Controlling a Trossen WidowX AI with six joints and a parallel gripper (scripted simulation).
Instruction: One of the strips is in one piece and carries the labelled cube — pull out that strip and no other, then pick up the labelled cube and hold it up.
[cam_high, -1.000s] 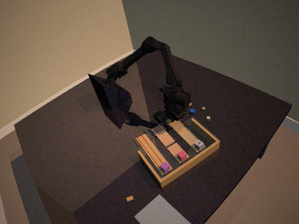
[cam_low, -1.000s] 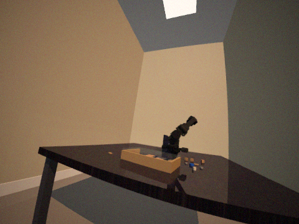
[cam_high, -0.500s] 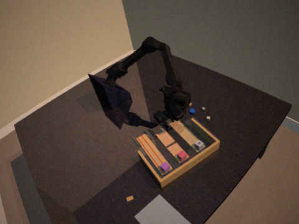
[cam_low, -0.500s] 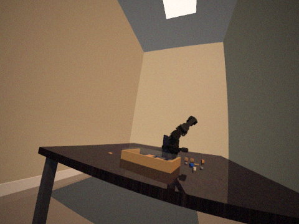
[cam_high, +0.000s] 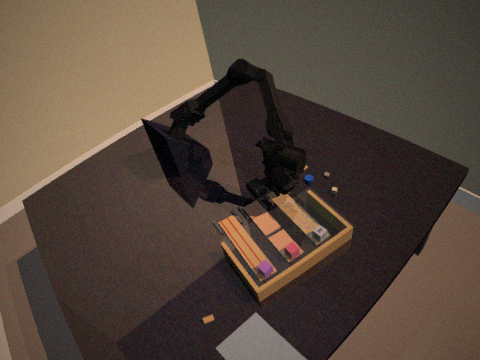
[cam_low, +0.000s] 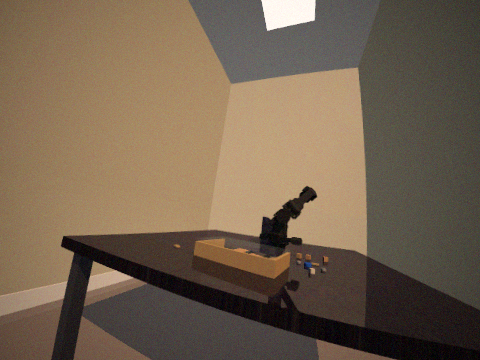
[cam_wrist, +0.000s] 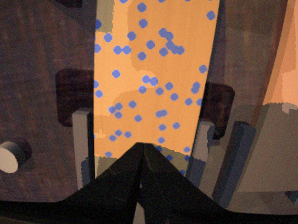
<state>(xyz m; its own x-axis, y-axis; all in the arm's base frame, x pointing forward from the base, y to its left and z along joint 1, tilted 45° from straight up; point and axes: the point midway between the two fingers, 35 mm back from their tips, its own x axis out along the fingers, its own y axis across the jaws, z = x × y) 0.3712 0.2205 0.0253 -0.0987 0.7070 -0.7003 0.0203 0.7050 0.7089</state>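
Note:
My gripper (cam_high: 270, 201) (cam_wrist: 143, 149) is shut and empty; its tips are over the near end of the blue-dotted strip (cam_high: 297, 214) (cam_wrist: 150, 65). Whether they touch it I cannot tell. That strip looks unbroken where visible and carries a white cube with a dark mark (cam_high: 320, 232) at its far end. The middle plain orange strip (cam_high: 265, 223) (cam_wrist: 290, 75) is in two pieces with a gap, and bears a pink cube (cam_high: 292, 250). The red-striped strip (cam_high: 240, 240) looks whole and bears a purple cube (cam_high: 265, 269). The cubes are inside the wooden-walled box (cam_high: 305, 270) (cam_low: 240, 263).
A see-through cover appears over the box. Grey posts (cam_wrist: 82, 145) (cam_wrist: 202, 145) flank the dotted strip. A blue disc (cam_high: 309, 178) and small pieces lie beyond the box; an orange block (cam_high: 208, 319) (cam_low: 177, 246) and a pale sheet (cam_high: 257, 340) lie on the other side.

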